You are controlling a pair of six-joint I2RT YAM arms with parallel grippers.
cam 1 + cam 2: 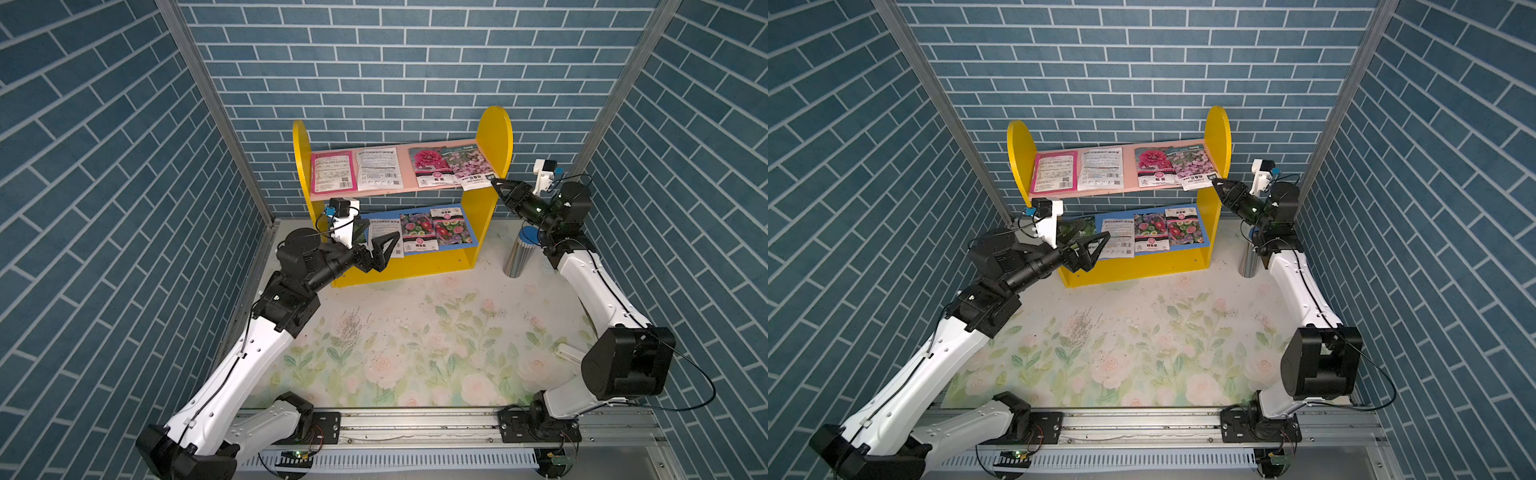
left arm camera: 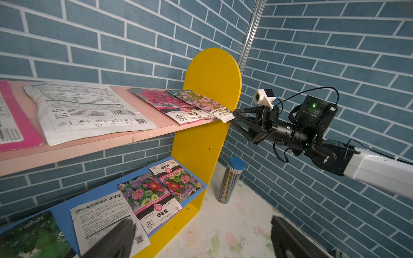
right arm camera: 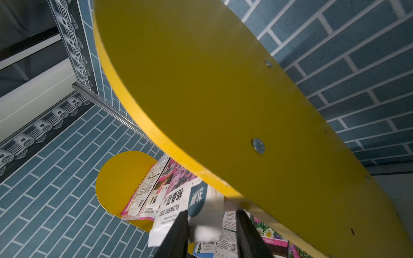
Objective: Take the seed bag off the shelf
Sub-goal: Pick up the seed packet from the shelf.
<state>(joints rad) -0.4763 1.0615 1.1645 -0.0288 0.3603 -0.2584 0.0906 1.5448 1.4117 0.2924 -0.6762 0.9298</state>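
Right gripper (image 1: pixel 494 181): reaches level with the pink upper board (image 2: pixel 146 109) of the shelf (image 1: pixel 496 137), just outside the yellow side panel nearest it. Stands part-way open, fingers (image 3: pixel 178 232) clearly apart in the right wrist view. Straddles the white front corner of the seed bag (image 1: pixel 469 166), one finger on each side of it. Shows no clamp on the bag; cannot tell from any view whether a pad touches it.

Seed bag: lies flat straight ahead of the fingertips, at the near end of the upper board, pink blossoms on its face, front corner jutting past the board's edge toward the gripper. Overlaps the red-flower bag (image 1: pixel 428 166) just beyond it. Farther from the gripper along the same board: a white printed bag (image 1: pixel 378 168), then a pink bag (image 1: pixel 332 172).

Below the right gripper: a ribbed metal tube (image 1: pixel 517 253) with a blue cap, upright on the floral tabletop (image 1: pixel 415 340), apart from the shelf.

Left gripper (image 1: pixel 383 229): hangs wide open in front of the blue lower board (image 1: pixel 468 230), holds nothing. Just ahead of its fingertips: a white leaflet-style bag (image 2: pixel 100 216), overhanging the board's front edge. Beyond that, away from the gripper: two mixed-flower bags (image 2: pixel 145 194). On the gripper's other side: a dark green bag (image 2: pixel 29 236).
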